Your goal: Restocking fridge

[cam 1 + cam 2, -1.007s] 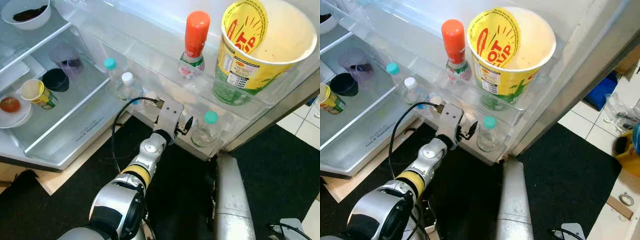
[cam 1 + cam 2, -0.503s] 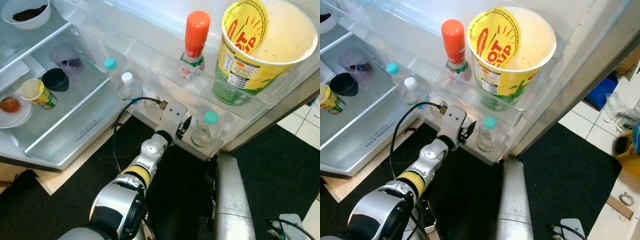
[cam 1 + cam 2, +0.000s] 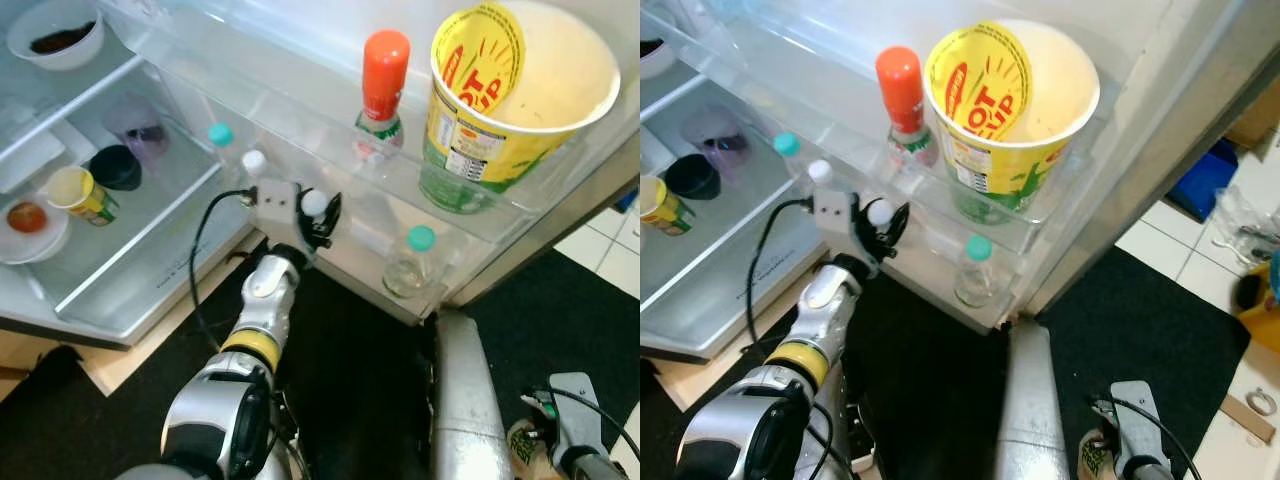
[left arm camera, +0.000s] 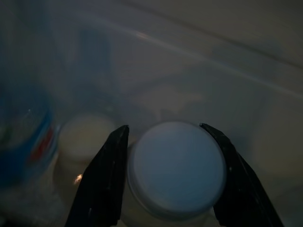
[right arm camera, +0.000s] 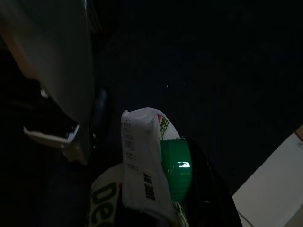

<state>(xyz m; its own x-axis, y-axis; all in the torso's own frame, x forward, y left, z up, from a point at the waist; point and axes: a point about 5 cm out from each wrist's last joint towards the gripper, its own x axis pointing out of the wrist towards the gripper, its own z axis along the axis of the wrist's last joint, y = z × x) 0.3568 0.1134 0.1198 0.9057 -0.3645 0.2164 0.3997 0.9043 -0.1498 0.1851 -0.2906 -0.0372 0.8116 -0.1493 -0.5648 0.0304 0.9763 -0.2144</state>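
The white-capped bottle (image 4: 176, 166) between the left tool's black fingers (image 4: 100, 182) hides its own body beneath its cap. The green-capped, white-labelled bottle (image 5: 176, 169) is cut off by the frame edge, its surroundings too dark to read.

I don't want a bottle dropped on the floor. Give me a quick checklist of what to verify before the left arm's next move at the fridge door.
1. Left claw around the white-capped bottle: ok, a finger on each side of the cap.
2. Grip is firm: cannot tell; contact is unclear in the dark wrist view.
3. Bottle over the lower door shelf: ok, not over the floor.
4. Neighbours apart: not ok, another white-capped bottle stands close beside the claw.
5. Teal-capped bottle clear of the arm: ok.
6. Right claw holds its green-capped bottle: ok, hanging low.
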